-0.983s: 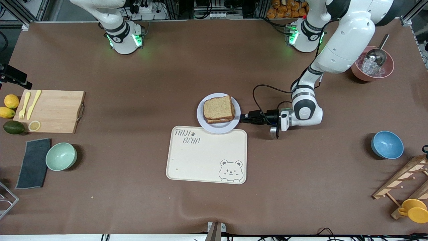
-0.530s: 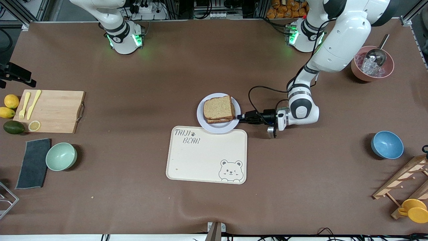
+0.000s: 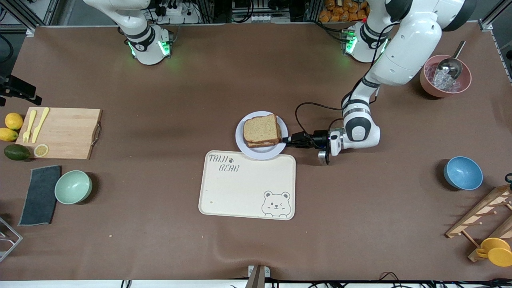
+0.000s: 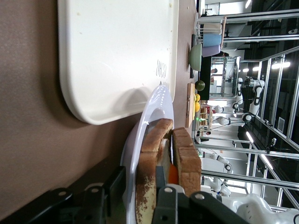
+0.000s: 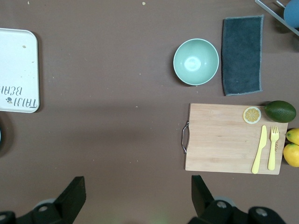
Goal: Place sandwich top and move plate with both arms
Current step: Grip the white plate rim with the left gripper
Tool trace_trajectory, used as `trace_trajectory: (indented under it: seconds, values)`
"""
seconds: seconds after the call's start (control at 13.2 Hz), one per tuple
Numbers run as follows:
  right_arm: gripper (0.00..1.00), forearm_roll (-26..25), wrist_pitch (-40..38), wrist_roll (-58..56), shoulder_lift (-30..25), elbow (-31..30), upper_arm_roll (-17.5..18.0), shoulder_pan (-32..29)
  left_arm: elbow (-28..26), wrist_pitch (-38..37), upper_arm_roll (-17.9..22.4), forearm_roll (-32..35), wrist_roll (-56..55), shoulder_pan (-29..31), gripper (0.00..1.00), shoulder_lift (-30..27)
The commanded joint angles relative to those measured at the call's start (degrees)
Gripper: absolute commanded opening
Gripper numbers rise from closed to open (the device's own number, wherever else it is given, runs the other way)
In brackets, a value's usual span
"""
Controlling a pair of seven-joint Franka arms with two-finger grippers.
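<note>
**Left gripper closes in on the plate's rim**

We see the left gripper (image 3: 285, 140) at the edge of the plate (image 3: 261, 153), on the side toward the left arm's end of the table. A second ago it stood short of that rim; since then the forearm has slid toward the plate and the fingertips have reached its edge. The plate and the sandwich top (image 3: 261, 129) have not shifted. The sandwich top lies on the stacked sandwich on the plate, and the plate sits at the edge of the tray (image 3: 247, 188) farther from the front camera.

The left wrist view gives us what the front view cannot: the plate's rim (image 4: 140, 140) passes between the two black fingers (image 4: 100, 198), one under the plate and one above it by the sandwich. The jaws are partly drawn in around the rim, but we cannot tell whether they have clamped it. The same view shows the sandwich top (image 4: 189, 158) edge-on, with the filling and the lower slice beneath it.

The right gripper (image 5: 138, 196) appears in its own wrist view, fingers spread wide and holding nothing, waiting high over the table near the cutting board (image 5: 224, 137), the green bowl (image 5: 196, 61) and the dark cloth (image 5: 242, 55). The front view shows that arm's base and, at the left edge, its black fingers.
</note>
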Motion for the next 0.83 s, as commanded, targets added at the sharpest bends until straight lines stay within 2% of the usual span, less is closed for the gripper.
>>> trace_trajectory:
  seconds: [0.0, 0.76]
  values:
    - [1.00, -0.77, -0.17, -0.43, -0.25, 0.09, 0.28, -0.28, 0.86, 2.26, -0.20, -1.77, 2.21, -1.79, 0.32, 4.20]
    - [1.00, -0.77, -0.52, -0.43, -0.25, 0.26, 0.28, 0.07, 1.92, 3.93, -0.20, -1.77, 2.38, -2.85, 0.28, 5.43]
